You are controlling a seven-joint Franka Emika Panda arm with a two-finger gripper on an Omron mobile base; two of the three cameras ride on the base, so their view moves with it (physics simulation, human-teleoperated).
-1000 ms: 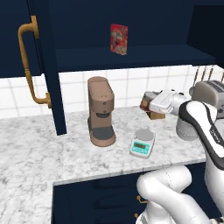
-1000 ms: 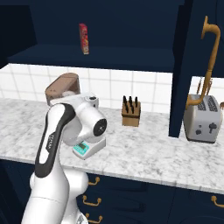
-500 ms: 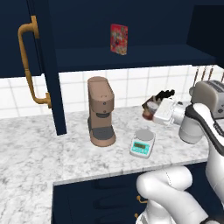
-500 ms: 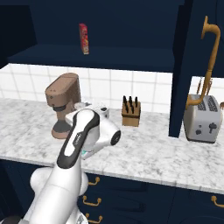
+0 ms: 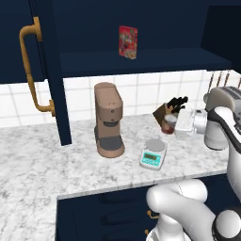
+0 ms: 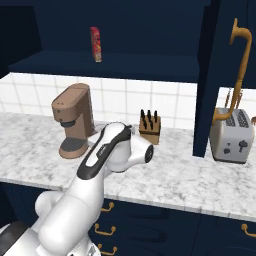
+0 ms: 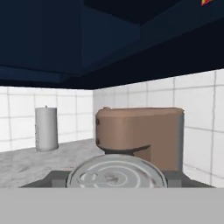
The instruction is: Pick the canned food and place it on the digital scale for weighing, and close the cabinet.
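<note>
The canned food [image 5: 167, 127], dark red with a pale top, hangs upright in my gripper [image 5: 173, 124], which is shut on it just above the counter. It is a little behind and to the right of the digital scale [image 5: 154, 154], whose round platter is bare. In the hand view the can's silvery lid [image 7: 116, 176] sits low between my fingertips, facing the coffee machine [image 7: 140, 131]. The navy cabinet stands open: one door [image 5: 49, 70] with a brass handle at the left, the other door [image 6: 220, 75] at the right.
A brown coffee machine [image 5: 108, 120] stands left of the scale. A knife block [image 5: 172, 106] is right behind the can. The silver toaster [image 6: 230, 135] sits at the far right. A red printed box [image 5: 128, 42] stands on the cabinet shelf. A grey cylinder [image 7: 46, 129] stands further along the counter.
My hand has come down a little with the can, closer to the counter and the scale. The elbow has swung across in the right base view.
</note>
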